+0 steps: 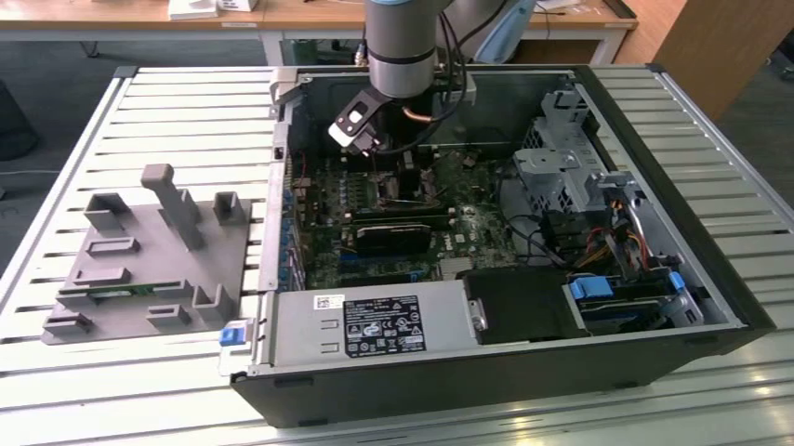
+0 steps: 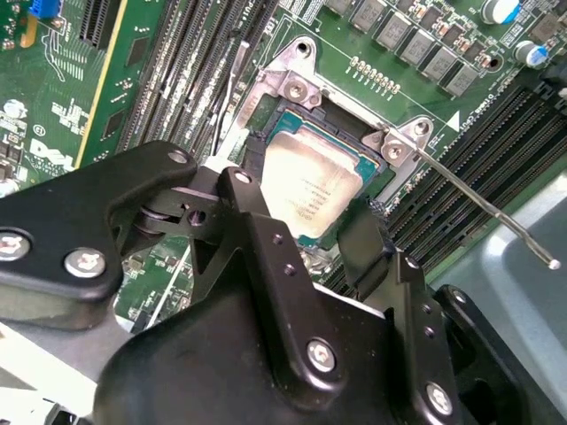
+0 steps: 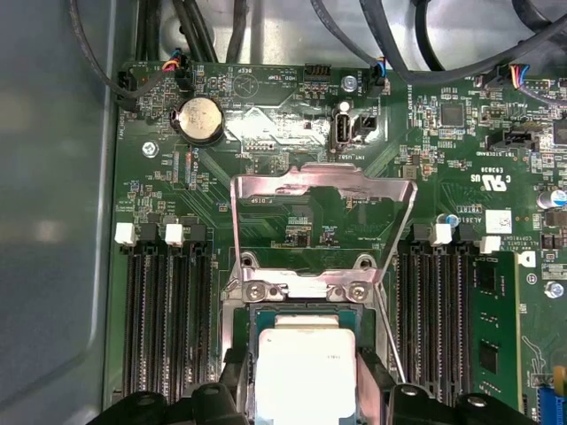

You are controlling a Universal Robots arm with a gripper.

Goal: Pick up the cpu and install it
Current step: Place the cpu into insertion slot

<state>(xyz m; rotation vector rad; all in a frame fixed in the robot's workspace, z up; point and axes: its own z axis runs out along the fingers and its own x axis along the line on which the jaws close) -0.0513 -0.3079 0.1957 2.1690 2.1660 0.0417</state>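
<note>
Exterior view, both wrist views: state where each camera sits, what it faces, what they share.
Exterior view: off the arm, looking down into the open computer case; arm shows.
First wrist view: on the wrist, facing the motherboard; gripper edge shows.
Second wrist view: on the wrist, angled at the cpu; gripper body shows.
Both wrist views share cpu and gripper.

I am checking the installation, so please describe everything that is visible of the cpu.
The cpu is a flat square chip with a silvery metal top, faint print and a thin green edge. It sits in the open socket, whose metal load plate stands raised. The gripper is open over it, not clamped on it.
</note>
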